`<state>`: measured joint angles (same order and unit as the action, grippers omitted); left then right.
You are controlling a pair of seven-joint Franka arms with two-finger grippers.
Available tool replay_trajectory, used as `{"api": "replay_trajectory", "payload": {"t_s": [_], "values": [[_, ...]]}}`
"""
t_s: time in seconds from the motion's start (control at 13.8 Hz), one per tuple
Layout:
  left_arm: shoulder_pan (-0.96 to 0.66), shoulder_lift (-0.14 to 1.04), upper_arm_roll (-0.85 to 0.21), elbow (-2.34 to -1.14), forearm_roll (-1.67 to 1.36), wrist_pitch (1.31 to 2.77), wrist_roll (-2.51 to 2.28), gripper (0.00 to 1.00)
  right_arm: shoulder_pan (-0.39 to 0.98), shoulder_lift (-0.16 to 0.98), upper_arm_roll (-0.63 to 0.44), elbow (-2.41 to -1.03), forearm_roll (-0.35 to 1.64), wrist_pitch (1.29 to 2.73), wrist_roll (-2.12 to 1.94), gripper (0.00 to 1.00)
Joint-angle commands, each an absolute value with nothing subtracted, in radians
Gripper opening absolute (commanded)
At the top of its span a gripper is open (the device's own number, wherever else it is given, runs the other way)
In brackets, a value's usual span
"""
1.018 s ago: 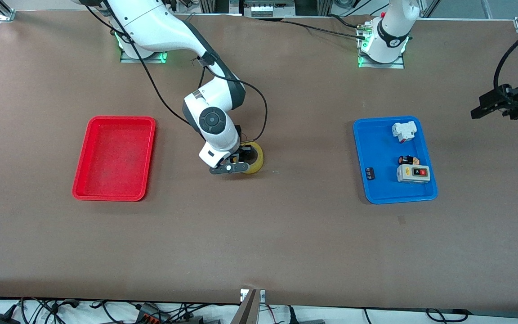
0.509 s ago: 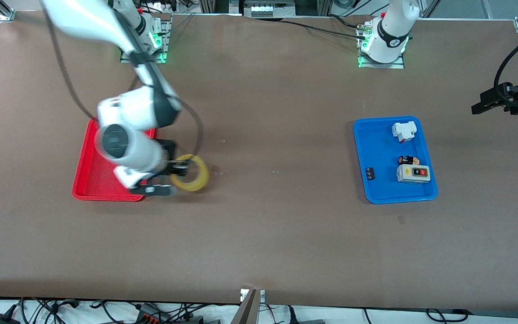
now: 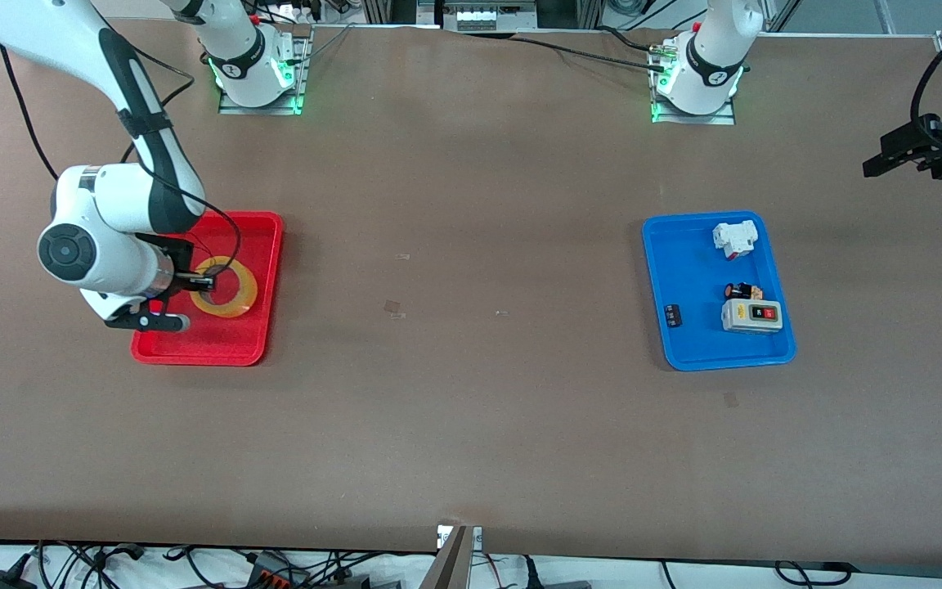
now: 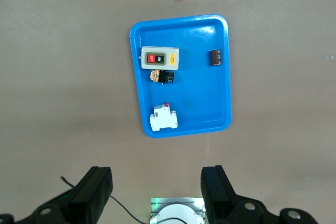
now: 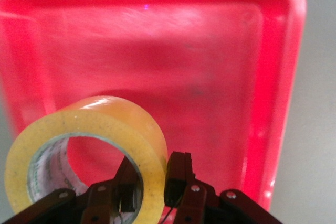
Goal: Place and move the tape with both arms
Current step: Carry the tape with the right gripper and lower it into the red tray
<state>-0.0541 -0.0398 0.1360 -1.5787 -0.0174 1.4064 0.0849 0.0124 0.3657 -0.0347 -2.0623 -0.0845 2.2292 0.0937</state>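
Now, right claw (image 3: 203, 282) pinching tape (image 3: 226, 287) wall over red tray (image 3: 262, 237), left claw (image 3: 900, 157) wide.

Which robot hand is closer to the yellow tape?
Right. The right gripper pinches the tape over the red tray. The left gripper waits open, up past the blue tray.

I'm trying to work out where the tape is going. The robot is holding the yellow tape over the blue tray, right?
Not quite. The right hand is holding the yellow tape, but over the red tray, not the blue tray. The front view shows this, and the right wrist view shows the hand shut on the tape's wall with red tray underneath.
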Motion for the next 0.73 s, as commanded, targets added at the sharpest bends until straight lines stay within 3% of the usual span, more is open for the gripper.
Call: {"api": "replay_trajectory", "payload": {"t_s": [0.0, 0.15, 0.22, 0.29, 0.36, 0.65], "values": [[-0.064, -0.094, 0.144, -1.648, 0.011, 1.485, 0.106, 1.0, -0.028, 0.316, -0.025, -2.17, -0.094, 2.318, 0.055, 0.02], [-0.066, -0.091, 0.178, -1.646, 0.012, 1.52, 0.106, 1.0, -0.035, 0.333, -0.025, -2.172, -0.092, 2.322, 0.055, 0.04], [-0.066, -0.087, 0.201, -1.643, 0.017, 1.532, 0.106, 1.0, -0.047, 0.337, -0.025, -2.171, -0.092, 2.322, 0.054, 0.19], [-0.066, -0.087, 0.213, -1.643, 0.029, 1.542, 0.106, 1.0, -0.051, 0.337, -0.025, -2.168, -0.089, 2.316, 0.057, 0.74], [-0.064, -0.086, 0.213, -1.643, 0.035, 1.542, 0.106, 1.0, -0.051, 0.325, -0.025, -2.155, -0.089, 2.303, 0.057, 0.99], [-0.061, -0.074, 0.201, -1.641, 0.04, 1.542, 0.104, 1.0, -0.041, 0.236, -0.005, -1.946, -0.086, 2.004, 0.028, 1.0]]}}
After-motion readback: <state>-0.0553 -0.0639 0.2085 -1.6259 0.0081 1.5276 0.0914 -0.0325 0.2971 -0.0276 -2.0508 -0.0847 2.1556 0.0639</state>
